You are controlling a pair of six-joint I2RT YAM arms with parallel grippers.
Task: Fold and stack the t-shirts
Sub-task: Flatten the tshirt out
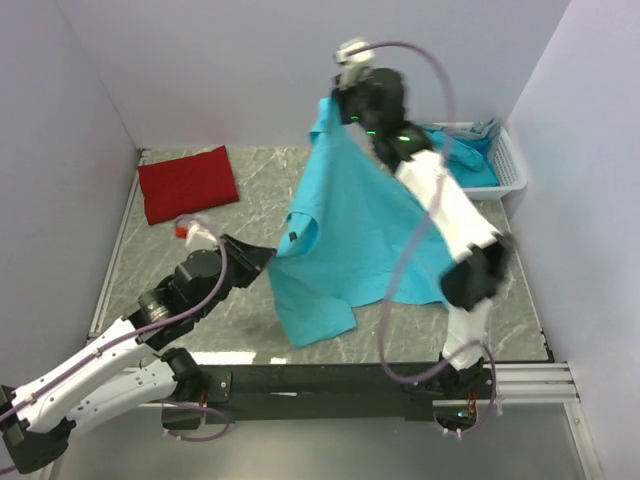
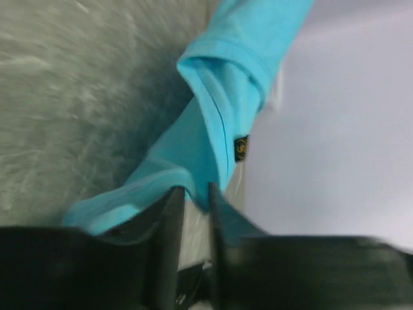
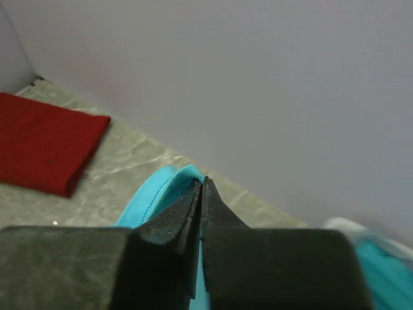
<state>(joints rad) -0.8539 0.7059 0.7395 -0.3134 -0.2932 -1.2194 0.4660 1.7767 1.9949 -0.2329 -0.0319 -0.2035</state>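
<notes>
A turquoise t-shirt (image 1: 350, 230) hangs spread in the air, its lower hem resting on the table. My right gripper (image 1: 338, 103) is shut on its top edge, high near the back wall; in the right wrist view the cloth (image 3: 155, 194) sits pinched in that gripper (image 3: 201, 183). My left gripper (image 1: 268, 258) is at the shirt's collar. In the left wrist view its jaws (image 2: 195, 190) stand slightly apart, with the edge of the cloth by the collar between the fingertips. A small dark mark (image 2: 241, 148) shows on the cloth. A folded red t-shirt (image 1: 187, 183) lies at the back left.
A white slatted basket (image 1: 505, 165) stands at the back right with more turquoise cloth (image 1: 470, 165) in it. Grey walls close in the table on the left, back and right. The right arm's cable loops in front of the hanging shirt.
</notes>
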